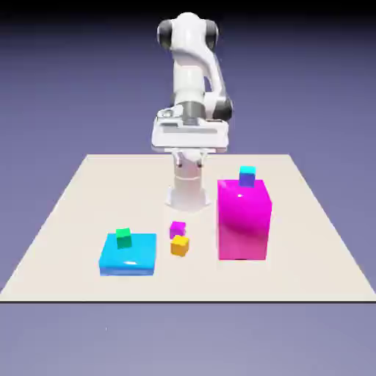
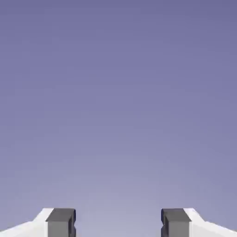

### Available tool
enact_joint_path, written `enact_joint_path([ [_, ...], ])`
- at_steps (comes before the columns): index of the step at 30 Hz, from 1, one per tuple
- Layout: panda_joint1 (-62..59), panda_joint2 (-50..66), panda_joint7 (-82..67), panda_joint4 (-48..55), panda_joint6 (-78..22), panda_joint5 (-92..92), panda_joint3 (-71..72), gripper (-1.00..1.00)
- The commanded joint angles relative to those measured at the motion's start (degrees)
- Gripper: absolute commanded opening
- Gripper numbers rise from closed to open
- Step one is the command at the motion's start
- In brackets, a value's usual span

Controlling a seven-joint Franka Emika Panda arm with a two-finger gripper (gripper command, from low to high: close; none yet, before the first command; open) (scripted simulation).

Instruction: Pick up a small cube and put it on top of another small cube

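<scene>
Hanging above the far part of the beige surface (image 1: 62, 253), the tool (image 1: 190, 161) has its fingertips spread wide, with only blue-violet backdrop between them in the hand view. The small orange-yellow cube (image 1: 180, 246) rests on the surface, between the flat blue slab (image 1: 129, 254) and the tall magenta block (image 1: 243, 220), nearer the surface's near edge than its far edge and turned slightly askew. Just beyond it, towards the robot base (image 1: 189, 192), sits the small magenta-purple cube (image 1: 178, 230); whether the two touch is hard to tell.

The small blue cube with a cyan top (image 1: 247, 176) appears to be on top of the tall magenta block, in the exterior view's right half. On the exterior view's left, the small green cube (image 1: 124, 238) is on the flat blue slab, toward the slab's far edge. The slab lies near the surface's near left corner.
</scene>
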Motion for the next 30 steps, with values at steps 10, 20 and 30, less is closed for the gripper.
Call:
enact_joint_path([
  [10,3.0,13.0,-24.9,-3.4,-4.5,-7.1,-6.0,0.00],
  [20,5.9,26.0,-49.8,-6.9,-9.0,-14.3,-12.1,0.00],
  [30,6.0,42.3,-52.1,-4.9,2.5,-15.7,-12.6,0.00],
])
